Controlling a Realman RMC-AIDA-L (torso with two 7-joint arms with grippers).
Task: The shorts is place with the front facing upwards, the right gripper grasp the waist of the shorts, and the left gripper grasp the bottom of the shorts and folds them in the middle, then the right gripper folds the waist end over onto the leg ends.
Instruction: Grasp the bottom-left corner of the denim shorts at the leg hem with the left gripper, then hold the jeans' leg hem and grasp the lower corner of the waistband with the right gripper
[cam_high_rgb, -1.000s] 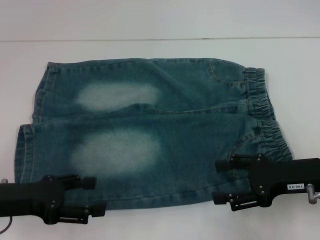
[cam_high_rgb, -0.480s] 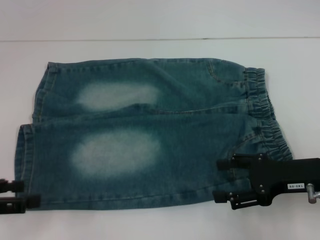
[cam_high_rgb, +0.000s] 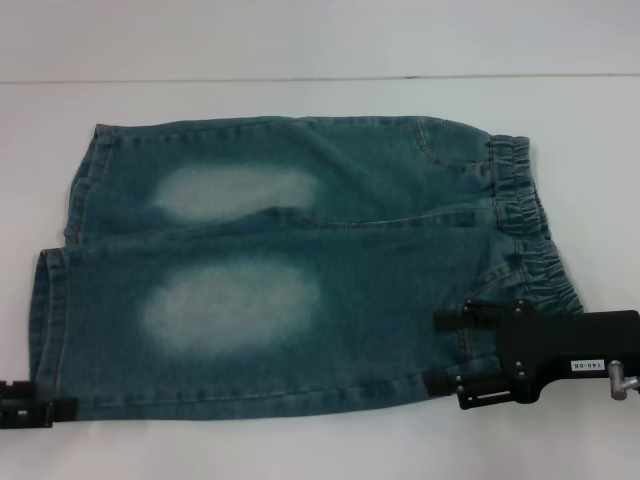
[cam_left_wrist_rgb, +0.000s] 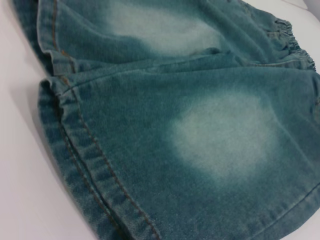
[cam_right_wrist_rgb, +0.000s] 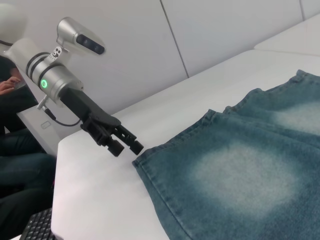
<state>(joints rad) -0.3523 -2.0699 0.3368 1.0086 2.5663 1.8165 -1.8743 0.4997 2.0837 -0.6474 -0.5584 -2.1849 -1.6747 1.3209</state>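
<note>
One marking found: a small white label (cam_high_rgb: 584, 367) on the body of the right gripper (cam_high_rgb: 447, 350), set behind its fingers toward the wrist. It carries a short printed code, characters too small to read reliably. No other text legible.

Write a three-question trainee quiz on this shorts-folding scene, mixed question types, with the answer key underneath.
1. True or false: the shorts are already folded in half.
2. Which gripper is over the denim near the waist? A) left gripper B) right gripper
3. Fill in: the left gripper sits just off the corner of the leg ends, its fingers ____ the fabric.

Key:
1. False; they lie spread flat on the table.
2. B; its open fingers reach over the near edge by the waist.
3. Apart from; the right wrist view shows a gap.
</note>
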